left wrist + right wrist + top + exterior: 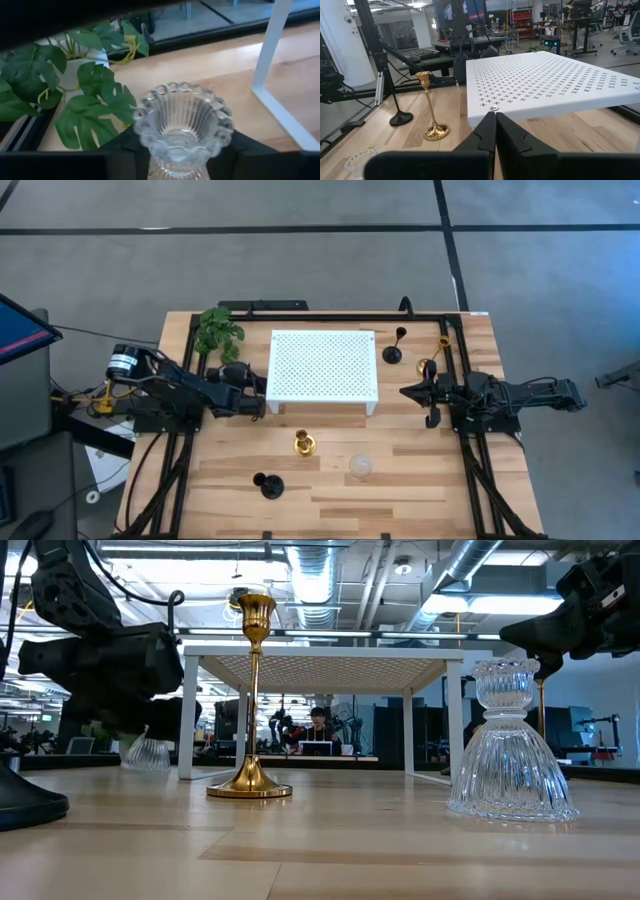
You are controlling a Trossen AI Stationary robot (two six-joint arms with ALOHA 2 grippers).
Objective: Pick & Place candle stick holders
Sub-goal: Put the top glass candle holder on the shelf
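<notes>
Up close in the left wrist view, the left end effector (182,165) is pinching a clear glass holder (182,125) just left of the white platform (322,365), right end effector (432,405) pressed together on the platform's other side, so nothing's on top yet and all visible holders remain.

Bright, even light from ceiling lamps (455,602) glares in the low view, glints on the gold candlestick (252,700) and glass holder (512,745), leaves soft shadows on the desk (420,470), and silhouettes blurred near arms.
</notes>
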